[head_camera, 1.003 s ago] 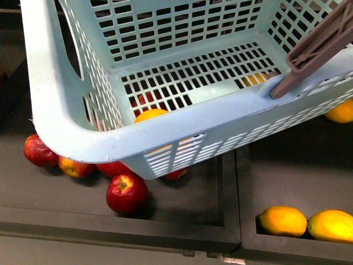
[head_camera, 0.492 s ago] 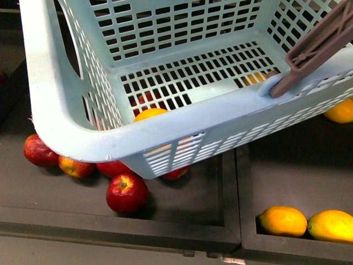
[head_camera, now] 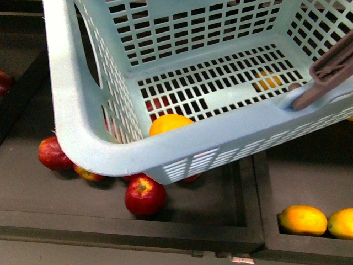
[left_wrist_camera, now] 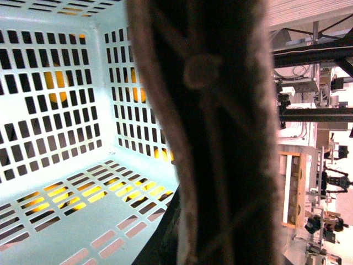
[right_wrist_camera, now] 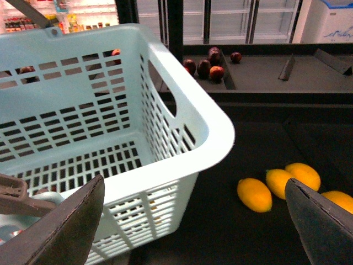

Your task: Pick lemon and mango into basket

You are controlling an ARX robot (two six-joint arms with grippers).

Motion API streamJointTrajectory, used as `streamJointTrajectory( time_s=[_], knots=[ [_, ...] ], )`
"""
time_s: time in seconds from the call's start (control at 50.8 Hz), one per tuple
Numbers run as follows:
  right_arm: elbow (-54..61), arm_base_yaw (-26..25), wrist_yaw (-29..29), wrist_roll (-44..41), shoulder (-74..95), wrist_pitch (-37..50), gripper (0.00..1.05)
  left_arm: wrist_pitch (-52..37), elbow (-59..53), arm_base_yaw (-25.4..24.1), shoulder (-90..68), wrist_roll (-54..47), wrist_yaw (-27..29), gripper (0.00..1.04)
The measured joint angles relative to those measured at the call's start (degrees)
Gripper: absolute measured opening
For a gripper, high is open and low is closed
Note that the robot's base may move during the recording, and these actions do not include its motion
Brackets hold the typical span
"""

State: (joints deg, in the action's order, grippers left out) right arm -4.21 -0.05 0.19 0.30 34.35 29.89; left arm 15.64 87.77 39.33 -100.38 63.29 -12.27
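The right gripper (right_wrist_camera: 193, 185) hangs wide apart beside the tilted basket (head_camera: 83, 138), seemingly held close so a mango (right_wrist_camera: 254, 194) in the dark bin (right_wrist_camera: 259, 143) travels little; the left gripper is closed on the basket's handle.

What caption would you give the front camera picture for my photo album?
Pale teal slotted plastic basket tilted above dark trays holding red apples and smooth orange-yellow oval fruits.
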Motion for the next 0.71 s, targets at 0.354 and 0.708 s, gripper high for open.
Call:
streamJointTrajectory(
  time_s=[0.354,0.708],
  knots=[
    [0.1,0.0,-0.1,0.0,-0.1,0.0,0.96,0.0,0.0,-0.3,0.0,0.1,0.8,0.05],
    [0.1,0.0,-0.1,0.0,-0.2,0.0,0.96,0.0,0.0,-0.5,0.0,-0.2,0.9,0.05]
  ],
)
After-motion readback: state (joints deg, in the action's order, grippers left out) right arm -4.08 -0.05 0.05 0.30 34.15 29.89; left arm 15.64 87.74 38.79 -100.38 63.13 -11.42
